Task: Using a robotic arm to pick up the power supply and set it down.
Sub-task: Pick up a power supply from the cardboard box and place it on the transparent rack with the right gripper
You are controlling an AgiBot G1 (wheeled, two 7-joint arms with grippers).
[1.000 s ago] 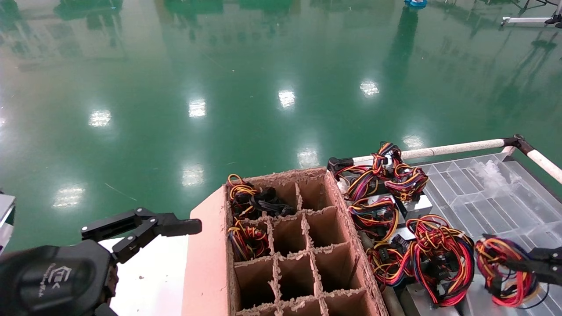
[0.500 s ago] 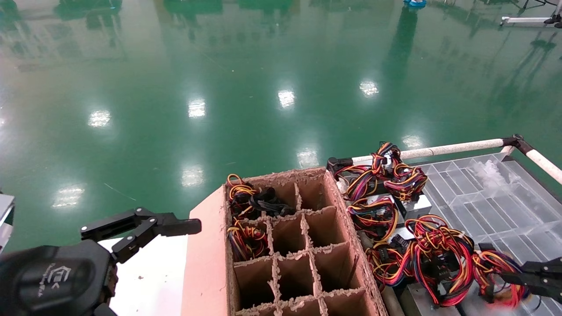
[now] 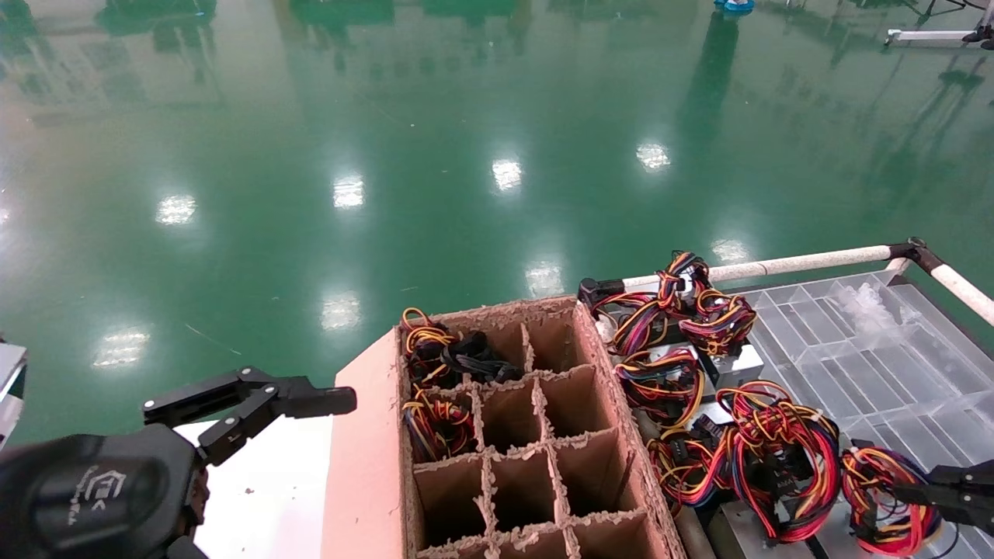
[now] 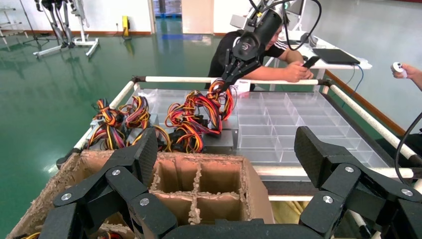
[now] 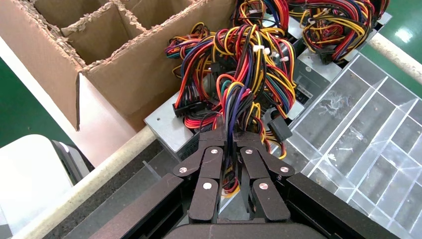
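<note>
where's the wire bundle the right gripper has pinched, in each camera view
Head view: the wire bundle sits at the lower right edge, over the clear tray, with the right gripper closed on it.
Left wrist view: it hangs across the table, under the far black arm.
Right wrist view: centre of the picture, running down between the closed fingers.
Shared landmark: the cardboard box with dividers, beside the tray in all three views.

A white logo marks the left arm's black wrist housing [image 3: 93,493], its letters too small to make out; no other text is readable.
</note>
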